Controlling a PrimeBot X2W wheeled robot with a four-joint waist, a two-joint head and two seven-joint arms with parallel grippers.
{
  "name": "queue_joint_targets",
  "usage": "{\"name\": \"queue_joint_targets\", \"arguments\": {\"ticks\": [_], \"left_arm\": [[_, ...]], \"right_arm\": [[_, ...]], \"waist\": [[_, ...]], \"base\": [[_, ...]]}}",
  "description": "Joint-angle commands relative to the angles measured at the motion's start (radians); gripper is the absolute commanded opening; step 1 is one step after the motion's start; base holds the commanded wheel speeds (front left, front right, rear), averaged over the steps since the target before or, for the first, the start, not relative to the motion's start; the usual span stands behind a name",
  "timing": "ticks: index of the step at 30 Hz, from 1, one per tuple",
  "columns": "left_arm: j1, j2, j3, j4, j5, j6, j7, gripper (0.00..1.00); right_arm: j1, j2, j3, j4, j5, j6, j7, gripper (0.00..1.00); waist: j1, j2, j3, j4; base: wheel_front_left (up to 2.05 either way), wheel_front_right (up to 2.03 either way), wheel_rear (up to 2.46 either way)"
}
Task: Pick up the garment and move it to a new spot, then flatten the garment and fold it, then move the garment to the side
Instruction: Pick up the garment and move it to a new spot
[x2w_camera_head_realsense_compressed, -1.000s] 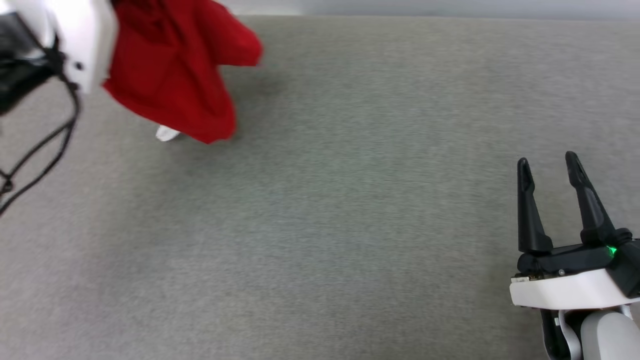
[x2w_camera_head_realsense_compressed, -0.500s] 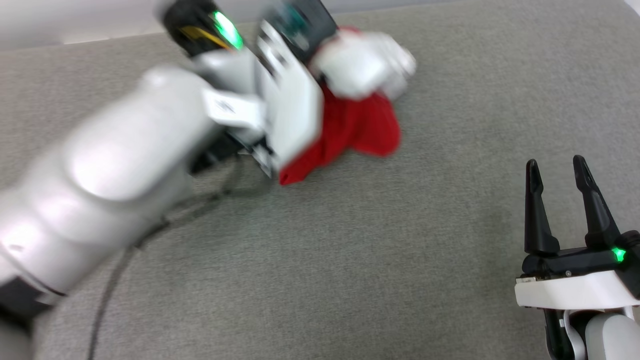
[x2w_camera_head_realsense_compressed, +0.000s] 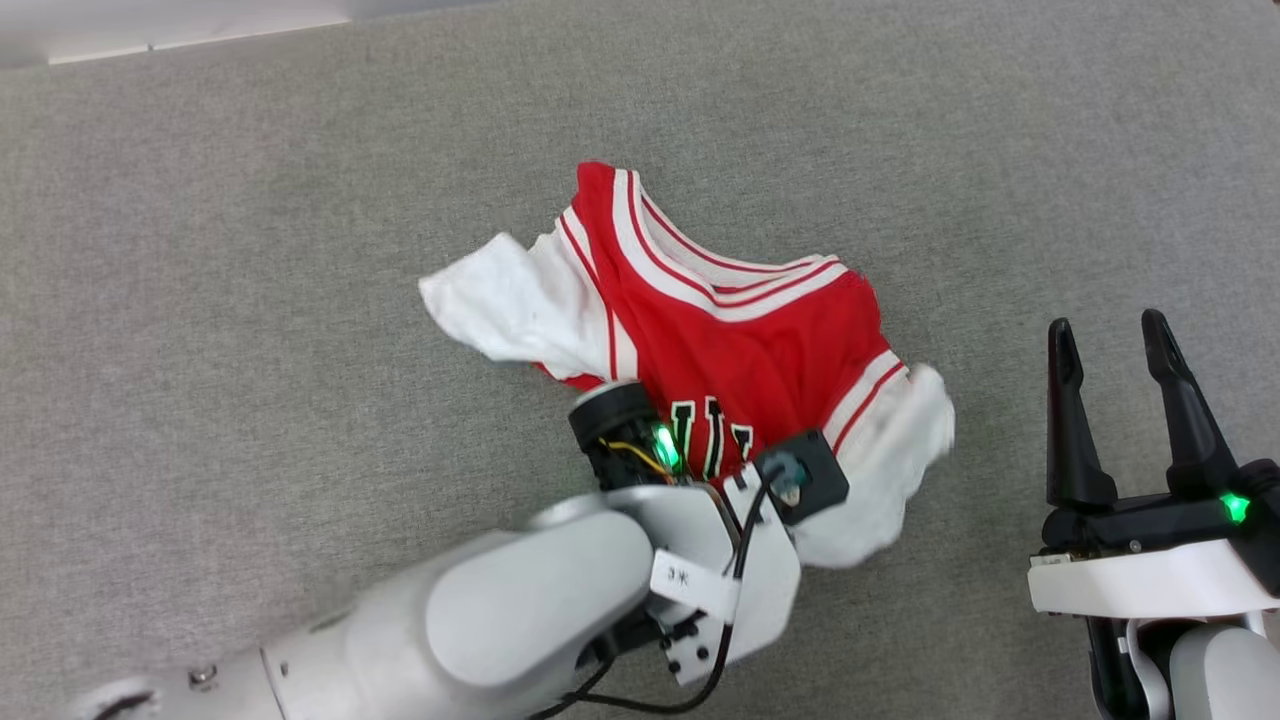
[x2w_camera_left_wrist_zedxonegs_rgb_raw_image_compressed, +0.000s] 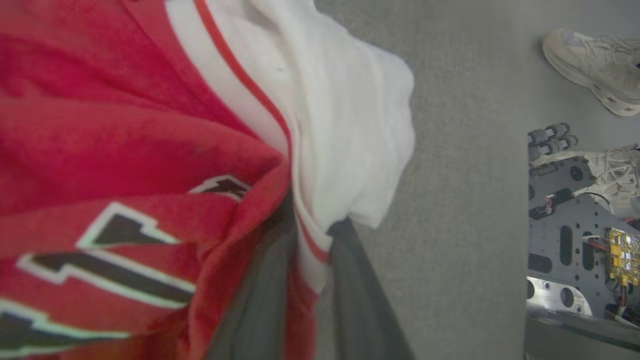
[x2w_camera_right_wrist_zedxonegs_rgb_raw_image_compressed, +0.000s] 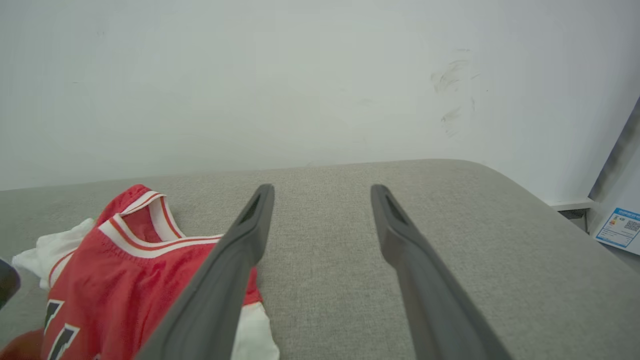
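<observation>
Red, thin cloth: the garment (x2w_camera_head_realsense_compressed: 740, 330) lies rumpled near the middle of the grey upholstered surface (x2w_camera_head_realsense_compressed: 250, 300). One white sleeve (x2w_camera_head_realsense_compressed: 500, 305) is flung toward the robot's left and the other (x2w_camera_head_realsense_compressed: 880, 470) is bunched beside the left wrist. In the left wrist view the left pincer (x2w_camera_left_wrist_zedxonegs_rgb_raw_image_compressed: 312, 220) is clenched on a fold where the red body meets that white sleeve, with cloth pinched between its two dark fingers. The right pincer (x2w_camera_head_realsense_compressed: 1105, 330) stands wide apart and empty, near the garment's right edge but not touching it.

I judge the relocating step to be at its put-down, since the garment rests on the surface while gripped. The next move calls for letting that fold go. After that, each pincer would need its own corner, at the shoulders or the hem, to draw the cloth out flat before any folding.
</observation>
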Motion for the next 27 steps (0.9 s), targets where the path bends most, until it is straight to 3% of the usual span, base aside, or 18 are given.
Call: {"name": "queue_joint_targets", "arguments": {"ticks": [1,5,6,7,13,18,23,27], "left_arm": [[0.028,-0.004,0.001,-0.008,0.019,-0.001,0.014,0.0],[0.061,-0.023,0.0,-0.003,0.036,-0.001,-0.009,0.0],[0.05,-0.029,0.0,0.006,0.043,-0.001,-0.037,0.58],[0.036,-0.032,0.001,0.019,0.048,-0.001,-0.071,1.0],[-0.028,-0.066,0.008,0.073,0.052,-0.001,-0.281,1.0],[-0.048,-0.068,0.043,0.079,0.064,0.014,-0.377,1.0],[-0.02,-0.016,0.113,0.044,0.047,0.08,-0.451,1.0],[0.02,0.043,0.19,0.007,0.037,0.164,-0.535,1.0]], "right_arm": [[-0.014,0.001,-0.001,0.003,0.002,0.0,-0.002,1.0],[-0.011,0.001,-0.001,0.011,-0.002,0.0,-0.002,1.0],[-0.009,0.001,-0.001,0.012,-0.003,0.0,-0.002,1.0],[-0.005,0.001,-0.002,0.014,-0.005,0.0,-0.002,1.0],[0.029,0.001,-0.015,0.023,-0.023,0.0,-0.002,1.0],[0.059,0.001,-0.026,0.028,-0.042,0.0,-0.002,1.0],[0.087,0.001,-0.027,0.028,-0.05,0.0,-0.002,1.0],[0.11,0.001,-0.027,0.025,-0.056,0.0,-0.002,1.0]], "waist": [[0.0,0.0,0.002,0.001],[0.0,0.0,-0.005,0.012],[0.0,0.0,-0.01,0.016],[0.0,0.0,-0.017,0.021],[0.0,0.0,-0.083,0.055],[0.0,0.0,-0.144,0.088],[0.0,0.0,-0.196,0.111],[0.0,0.0,-0.227,0.129]], "base": [[0.0,0.0,0.0],[0.0,0.0,0.0],[0.0,0.0,0.0],[0.0,0.0,0.0],[0.0,0.0,0.0],[0.0,0.0,0.0],[0.0,0.0,0.0],[0.0,0.0,0.0]]}}
